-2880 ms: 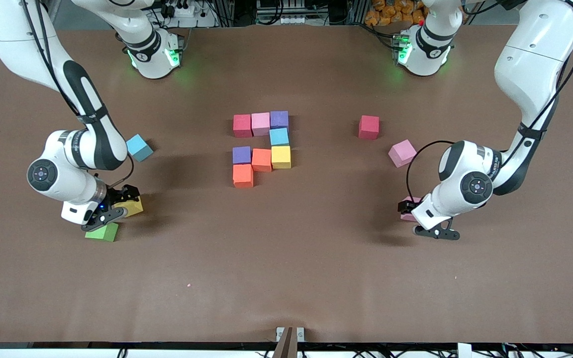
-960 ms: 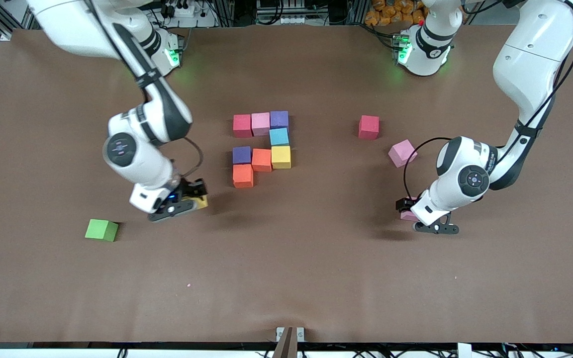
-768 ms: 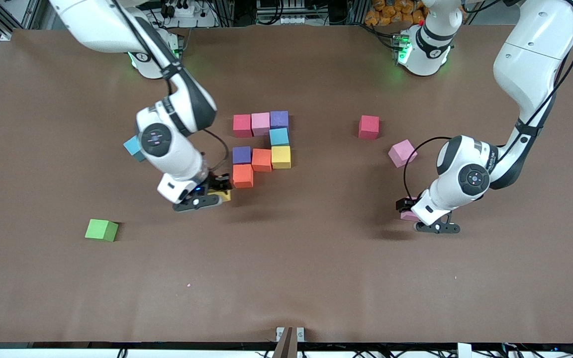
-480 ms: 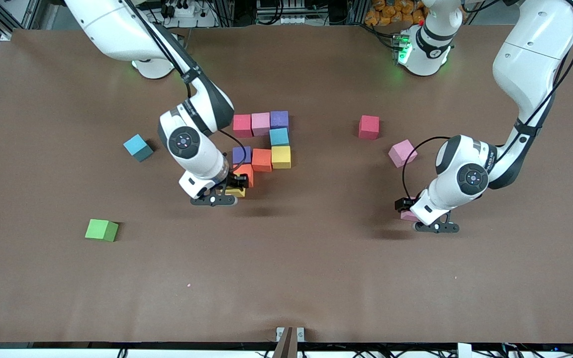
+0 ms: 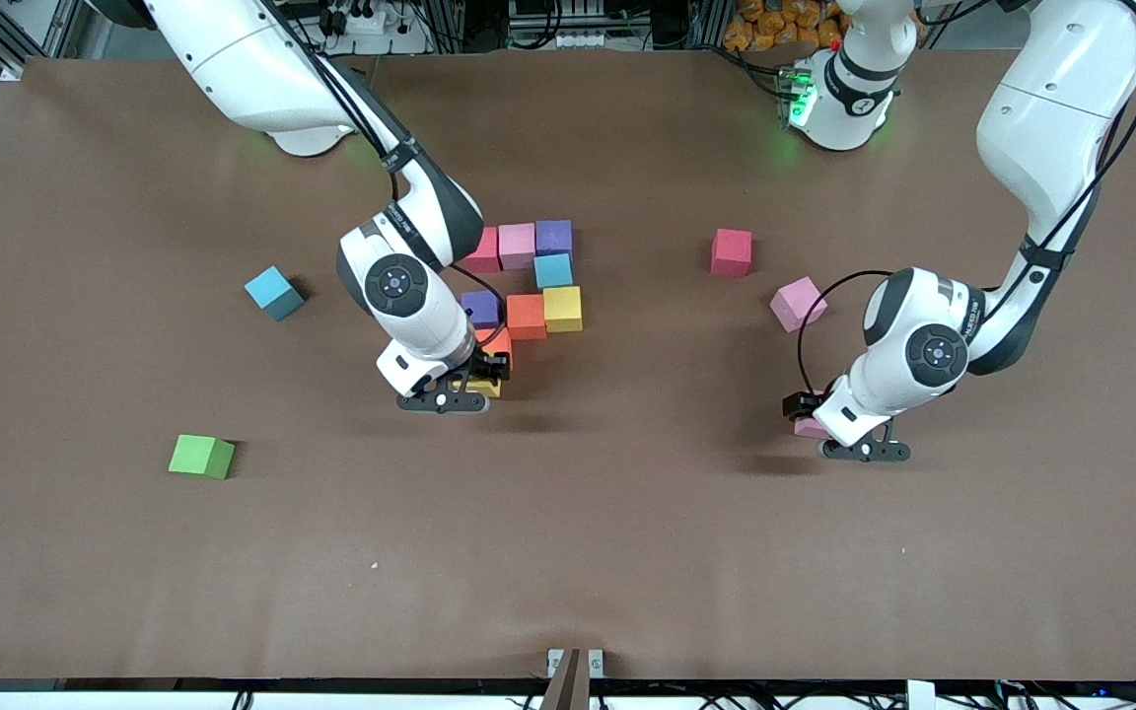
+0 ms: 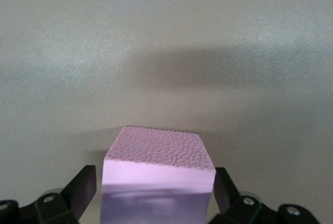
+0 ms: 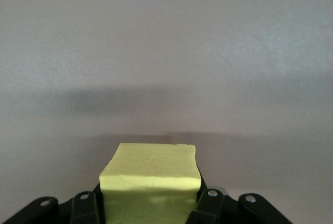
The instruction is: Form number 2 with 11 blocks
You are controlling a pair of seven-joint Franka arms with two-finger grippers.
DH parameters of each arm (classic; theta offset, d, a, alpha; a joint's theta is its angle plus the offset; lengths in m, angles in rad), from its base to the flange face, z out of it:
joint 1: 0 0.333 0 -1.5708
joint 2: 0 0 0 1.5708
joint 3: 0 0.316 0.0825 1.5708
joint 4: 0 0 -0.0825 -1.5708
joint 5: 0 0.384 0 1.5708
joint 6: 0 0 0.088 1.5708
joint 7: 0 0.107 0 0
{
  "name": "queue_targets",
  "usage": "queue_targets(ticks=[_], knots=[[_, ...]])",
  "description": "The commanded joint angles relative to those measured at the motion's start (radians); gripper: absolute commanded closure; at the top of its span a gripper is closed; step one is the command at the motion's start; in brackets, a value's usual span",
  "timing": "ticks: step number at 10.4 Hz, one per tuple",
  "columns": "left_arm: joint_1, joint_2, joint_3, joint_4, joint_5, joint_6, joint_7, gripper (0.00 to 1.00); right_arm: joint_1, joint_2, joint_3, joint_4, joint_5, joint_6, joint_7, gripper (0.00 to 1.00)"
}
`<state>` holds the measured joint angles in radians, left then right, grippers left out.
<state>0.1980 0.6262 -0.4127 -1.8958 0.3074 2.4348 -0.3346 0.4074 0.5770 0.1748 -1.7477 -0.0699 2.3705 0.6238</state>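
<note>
The partial number 2 stands mid-table. Its top row is red (image 5: 480, 258), pink (image 5: 517, 245) and purple (image 5: 554, 237) blocks. Below them come light blue (image 5: 553, 270), then purple (image 5: 480, 308), orange (image 5: 526, 316) and yellow (image 5: 562, 309). A second orange block (image 5: 499, 340) is partly hidden by the right arm. My right gripper (image 5: 477, 383) is shut on a yellow block (image 7: 151, 177), low over the table beside that orange block. My left gripper (image 5: 813, 422) stands open around a pink block (image 6: 156, 156) that rests on the table.
Loose red (image 5: 732, 251) and pink (image 5: 797, 303) blocks lie toward the left arm's end. A blue block (image 5: 274, 293) and a green cube (image 5: 201, 457) lie toward the right arm's end. Bare table runs along the front camera's edge.
The right arm has carried the yellow block from near the green cube to the digit's lower orange block. The orange and yellow third-row blocks shifted slightly toward the left arm's end. The left arm held still.
</note>
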Motion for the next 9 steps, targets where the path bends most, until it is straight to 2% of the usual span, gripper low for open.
queue_targets(ticks=[1, 4, 9], knots=[[0.008, -0.026, -0.003, -0.028, 0.019, 0.012, -0.029, 0.00, 0.008, 0.024, -0.015, 0.027, -0.101, -0.023, 0.016, 0.64], [0.008, -0.026, -0.005, -0.028, 0.019, 0.012, -0.029, 0.00, 0.005, 0.020, -0.017, 0.080, -0.108, -0.108, 0.010, 0.64], [0.008, -0.026, -0.005, -0.026, 0.019, 0.012, -0.030, 0.00, 0.005, 0.032, -0.017, 0.082, -0.100, -0.097, 0.014, 0.64]])
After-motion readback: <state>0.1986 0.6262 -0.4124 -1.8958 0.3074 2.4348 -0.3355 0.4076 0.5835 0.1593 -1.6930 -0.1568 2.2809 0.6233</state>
